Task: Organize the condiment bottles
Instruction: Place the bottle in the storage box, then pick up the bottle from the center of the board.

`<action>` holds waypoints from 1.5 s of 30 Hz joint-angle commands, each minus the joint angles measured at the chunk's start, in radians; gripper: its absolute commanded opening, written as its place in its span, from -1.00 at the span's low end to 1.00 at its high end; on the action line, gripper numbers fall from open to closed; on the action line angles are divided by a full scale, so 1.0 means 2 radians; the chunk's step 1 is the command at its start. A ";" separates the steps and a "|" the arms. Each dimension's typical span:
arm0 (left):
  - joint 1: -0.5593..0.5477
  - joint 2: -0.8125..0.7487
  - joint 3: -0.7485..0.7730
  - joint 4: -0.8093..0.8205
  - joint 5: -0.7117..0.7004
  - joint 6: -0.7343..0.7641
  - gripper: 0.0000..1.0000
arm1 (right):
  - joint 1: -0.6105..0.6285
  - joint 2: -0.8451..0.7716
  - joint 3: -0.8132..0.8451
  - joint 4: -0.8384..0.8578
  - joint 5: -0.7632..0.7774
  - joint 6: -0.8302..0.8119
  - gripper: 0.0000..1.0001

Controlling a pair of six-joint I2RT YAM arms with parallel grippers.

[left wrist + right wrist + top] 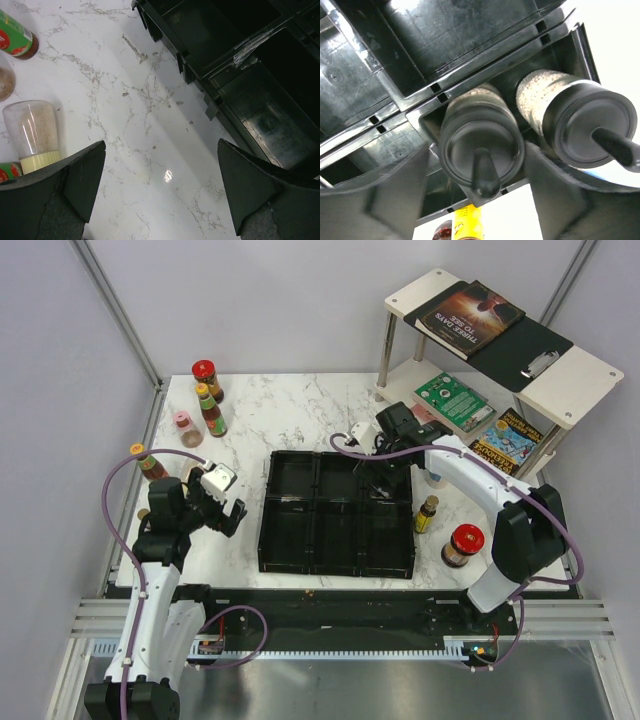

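My right gripper [385,473] hangs over the far right compartment of the black tray [265,540]. In the right wrist view its fingers straddle a black-lidded jar [480,145] standing in the tray [420,50], with a gap on the left side, so it is open. A second black-lidded jar [580,125] stands beside it. My left gripper [161,145] is wide open over bare marble left of the tray [200,75], a clear cream-lidded shaker [30,132] by its left finger. A red-capped jar [205,375], a yellow-capped sauce bottle [210,410] and a pink-lidded shaker [185,428] stand at the far left.
A slim dark bottle [427,512] and a red-capped jar [464,543] stand right of the tray. Another yellow-capped bottle [148,462] is near the left table edge. A white shelf [590,375] with books [470,318] stands at the back right.
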 commanded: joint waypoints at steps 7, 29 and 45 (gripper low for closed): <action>0.005 -0.005 0.000 0.014 0.014 0.014 0.99 | 0.004 -0.024 0.048 -0.063 -0.065 -0.030 0.96; 0.008 -0.013 -0.002 0.014 0.020 0.015 0.99 | -0.043 -0.215 -0.024 -0.107 0.068 -0.035 0.96; 0.014 -0.018 -0.001 0.011 0.024 0.014 0.99 | -0.111 -0.194 -0.101 -0.126 -0.029 -0.078 0.78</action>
